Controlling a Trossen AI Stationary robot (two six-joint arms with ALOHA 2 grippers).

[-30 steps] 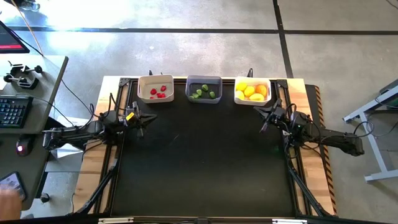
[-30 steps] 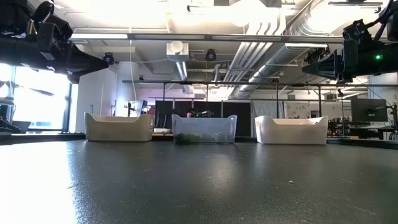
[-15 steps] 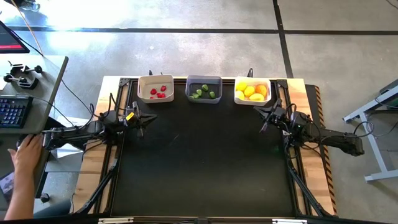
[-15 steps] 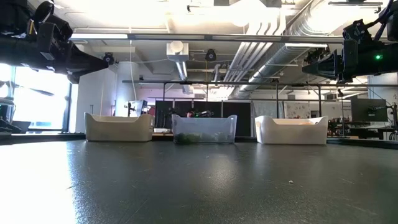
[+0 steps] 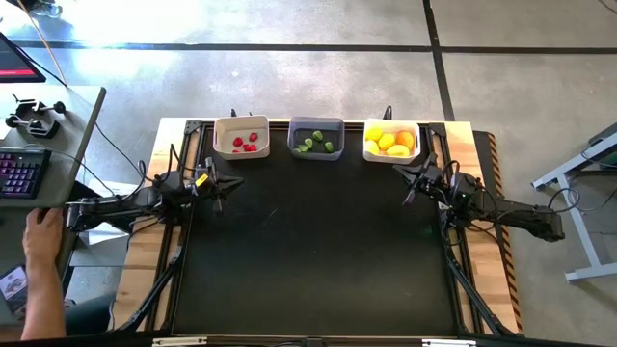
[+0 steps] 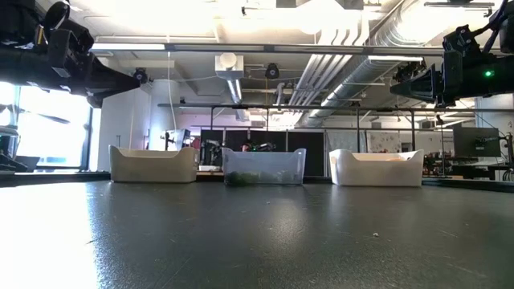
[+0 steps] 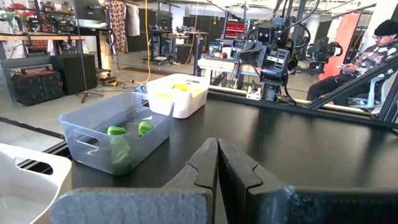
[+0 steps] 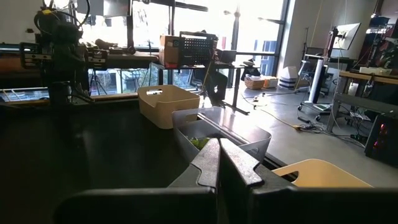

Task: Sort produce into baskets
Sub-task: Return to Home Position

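Note:
Three baskets stand in a row at the table's far edge. The cream-white one holds red produce. The grey one holds green pieces, which also show through its wall. The white one holds yellow-orange pieces. My left gripper hangs shut over the mat's left edge, near the cream-white basket, fingers level. My right gripper hangs shut over the mat's right edge, near the white basket. Neither has anything between its fingers.
The black mat stretches bare from the baskets to the near edge. A desk with a keyboard stands left of the table, and a person's arm reaches along it. Another person sits beyond the table's right side.
A person's arm has come into view at the desk left of the table. Both arms, the baskets and the produce have kept still.

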